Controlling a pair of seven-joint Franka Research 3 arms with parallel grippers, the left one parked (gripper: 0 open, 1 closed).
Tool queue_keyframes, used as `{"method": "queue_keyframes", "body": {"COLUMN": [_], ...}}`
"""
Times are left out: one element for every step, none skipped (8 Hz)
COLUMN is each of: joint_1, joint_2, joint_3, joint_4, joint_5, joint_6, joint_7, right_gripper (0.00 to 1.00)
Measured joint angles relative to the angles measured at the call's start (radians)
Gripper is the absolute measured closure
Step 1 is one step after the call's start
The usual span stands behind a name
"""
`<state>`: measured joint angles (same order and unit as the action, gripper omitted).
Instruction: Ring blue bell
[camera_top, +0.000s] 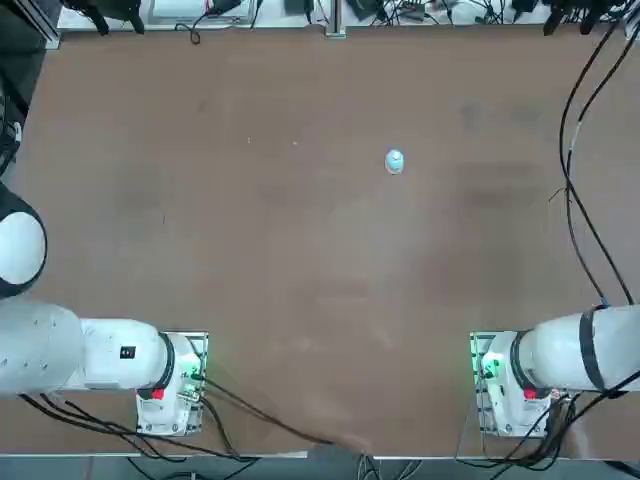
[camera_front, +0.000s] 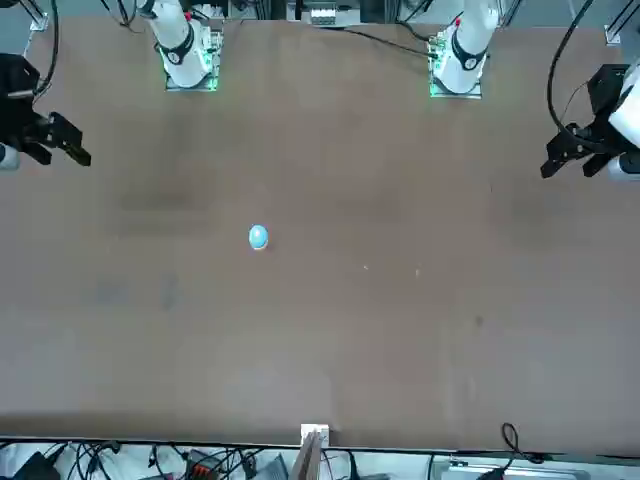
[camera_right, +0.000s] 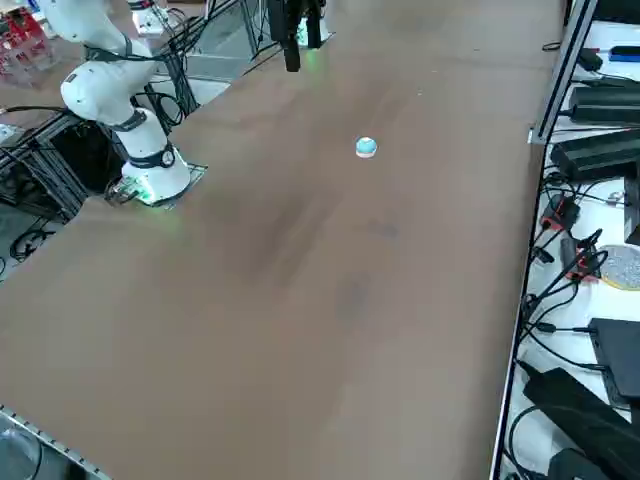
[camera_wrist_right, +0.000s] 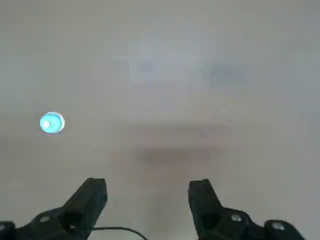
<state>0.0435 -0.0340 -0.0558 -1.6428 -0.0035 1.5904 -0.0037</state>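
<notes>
Right gripper (camera_wrist_right: 146, 206): two black, angular fingers (camera_wrist_right: 91, 202) with visible screw heads, spread wide apart, nothing between them. Blue bell (camera_top: 394, 161): one, small, rounded dome, smooth and glossy light blue, with a pale base; it sits on the table (camera_top: 300, 250), well apart from the gripper, on its left-finger side. Tabletop: one, flat, brown, faintly smudged.

The bell (camera_top: 394, 161) lies on the table (camera_top: 300, 260), seemingly left of the right gripper (camera_wrist_right: 148, 183), well apart.

no readable text, labels or signs
</notes>
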Motion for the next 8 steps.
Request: {"method": "queue_keyframes", "body": {"joint_1": [0.0,0.0,0.0,0.0,0.0,0.0,0.0,0.0], "joint_2": [0.0,0.0,0.0,0.0,0.0,0.0,0.0,0.0], "joint_3": [0.0,0.0,0.0,-0.001,-0.001,-0.001,-0.001,-0.001], "joint_4": [0.001,0.001,0.001,0.001,0.002,0.002,0.002,0.002], "joint_5": [0.0,0.0,0.0,0.0,0.0,0.0,0.0,0.0], "joint_6": [0.0,-0.001,-0.001,-0.001,-0.001,-0.001,-0.002,-0.002], "joint_7": [0.0,0.0,0.0,0.0,0.0,0.0,0.0,0.0], "right_gripper": [0.0,0.0,0.0,0.0,0.0,0.0,0.0,0.0]}}
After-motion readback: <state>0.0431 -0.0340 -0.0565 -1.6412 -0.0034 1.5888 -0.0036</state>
